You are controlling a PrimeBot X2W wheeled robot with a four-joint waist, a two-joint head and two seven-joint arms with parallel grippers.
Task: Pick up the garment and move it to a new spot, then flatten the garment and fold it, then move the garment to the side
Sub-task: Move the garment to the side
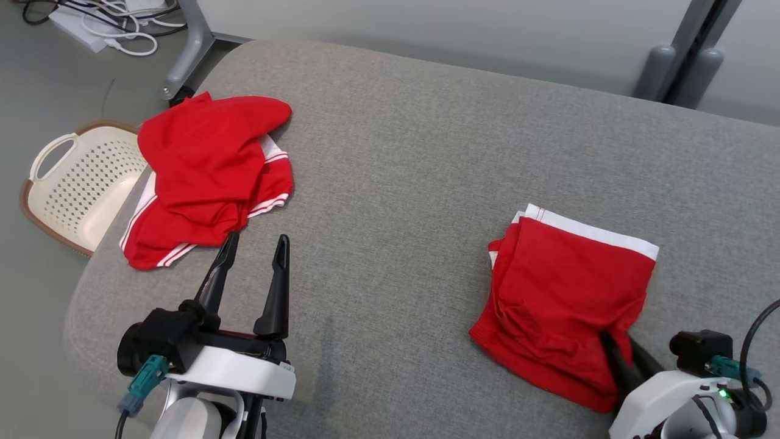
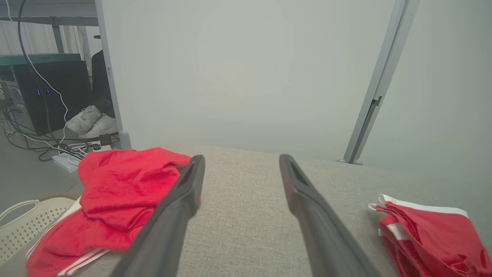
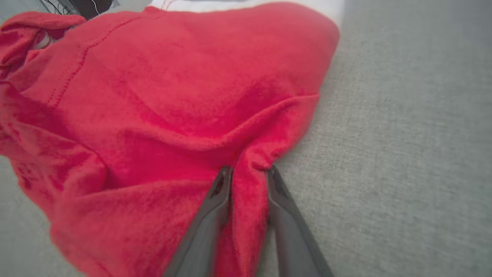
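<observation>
I saw a grey upholstered surface (image 1: pixel 402 152); a crumpled red garment (image 1: pixel 207 171) lay on its left side; folded red shorts (image 1: pixel 560 286) with a white waistband lay at its right; my right gripper (image 3: pixel 249 171) pinched a ridge of their near edge; my left gripper (image 1: pixel 256 238) hovered spread beside the crumpled red garment.

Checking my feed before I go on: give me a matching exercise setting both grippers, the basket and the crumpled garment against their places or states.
Things:
1 left gripper
2 right gripper
3 basket
4 crumpled garment

Places or states:
a pinching a fold of the folded garment
b on the floor, off the left edge of the grey pad
c open, holding nothing
d heaped at the pad's left end

Pairs: 1-c; 2-a; 3-b; 4-d
</observation>
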